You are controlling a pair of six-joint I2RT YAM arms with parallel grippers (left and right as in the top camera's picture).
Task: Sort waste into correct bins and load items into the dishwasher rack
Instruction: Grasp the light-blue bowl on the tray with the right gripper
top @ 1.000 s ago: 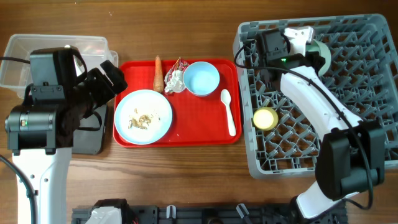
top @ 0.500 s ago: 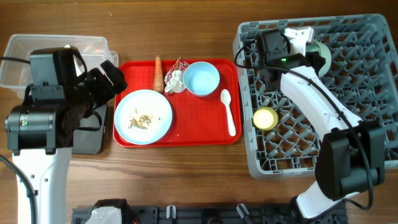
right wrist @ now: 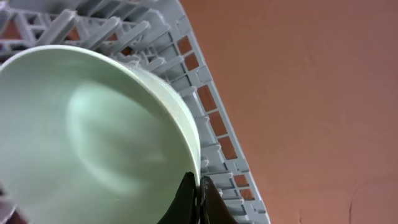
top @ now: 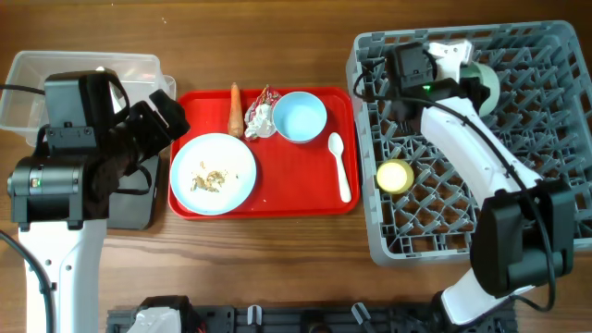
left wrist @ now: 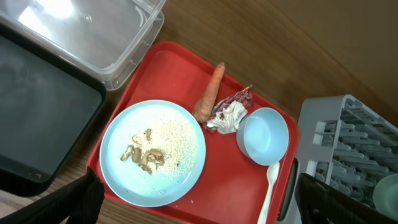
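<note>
right gripper (right wrist: pixel 198 200): clenched on the rim of a pale green round bowl (right wrist: pixel 93 137), rim pinched between my fingers, bowl tipped up on edge by the far side of the large grey plastic pegged dishwasher rack (top: pixel 546 139); can't tell whether the bowl touches the pegs
small yellow bowl (top: pixel 393 176) sits in the rack by its left wall, well apart from that gripper
left gripper (left wrist: pixel 199 193): jaws spread wide, holding nothing, hanging above the left end of the red rectangular plastic tray (left wrist: pixel 230 174)
right under it: pale blue round plate (left wrist: pixel 124 186) carrying beige crumbly scraps (left wrist: pixel 144 157), sitting between my two fingers in the wrist view
small orange carrot (left wrist: pixel 208 93) lies beyond the plate, crumpled red-and-silver wrapper with white paper (left wrist: pixel 229 115) just beside it, pale blue bowl (left wrist: pixel 265 135) next to the wrapper
white plastic spoon (top: pixel 340 166) lies near the tray's right edge, nearest the rack
clear rectangular plastic tub (left wrist: pixel 93 31) and shallow black rectangular tray (left wrist: pixel 43 118) sit off the red tray's left side, next to each other, both to the left of my open gripper
</note>
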